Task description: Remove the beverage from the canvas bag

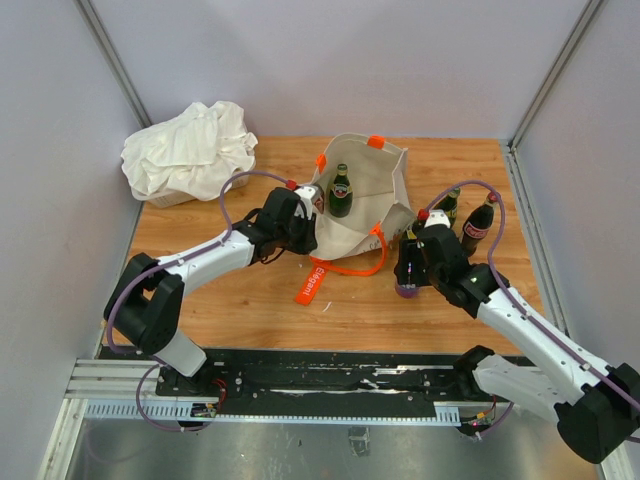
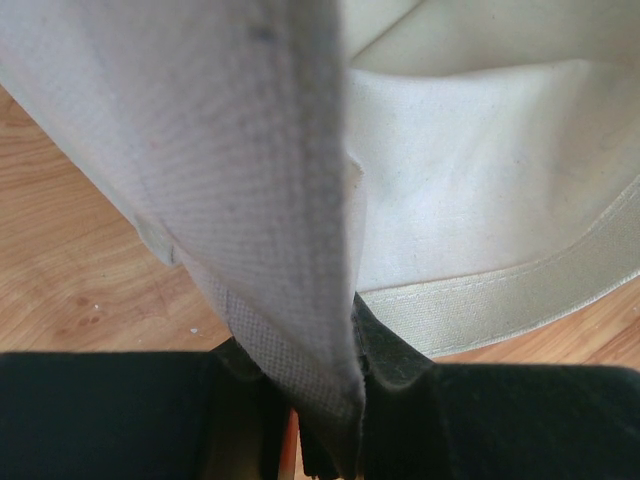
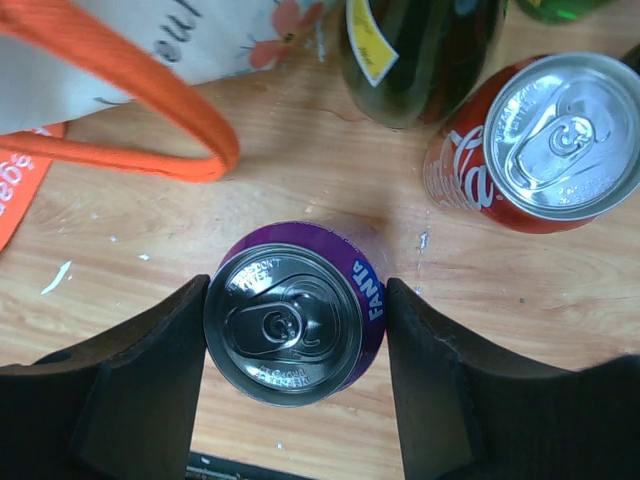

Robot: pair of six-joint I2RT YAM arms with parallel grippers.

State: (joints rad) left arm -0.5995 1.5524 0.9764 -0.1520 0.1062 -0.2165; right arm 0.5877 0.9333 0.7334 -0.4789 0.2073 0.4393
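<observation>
You are grasping the purple can [image 3: 295,325] in your right hand [image 3: 295,300], its fingers pressing on both sides while the can is standing on the surface [image 3: 520,290] just outside the canvas bag [image 1: 365,215]. That beverage is looking already delivered, so the step in hand is probably letting go. You should be opening both fingers evenly and rising straight up so that neither one is tipping the can. You should also be staying clear of the red can [image 3: 545,140] and the dark bottle [image 3: 420,50] standing near it, and of the orange handle [image 3: 130,110] lying beside it. Your left hand [image 1: 300,215] is clenching the bag's rim, and it should be going on holding the mouth open, because a green bottle [image 1: 340,192] is sitting inside the bag. Counting what is showing: you are working with one bag carrying two orange handles, one orange tag [image 1: 312,283], one white cloth bundle [image 1: 190,150] and three cans. There are four bottles: one inside the bag and three outside, namely the dark bottle, partly hidden by your hand from above, a cola bottle [image 1: 478,222] and a green-tinted bottle [image 1: 448,207].
</observation>
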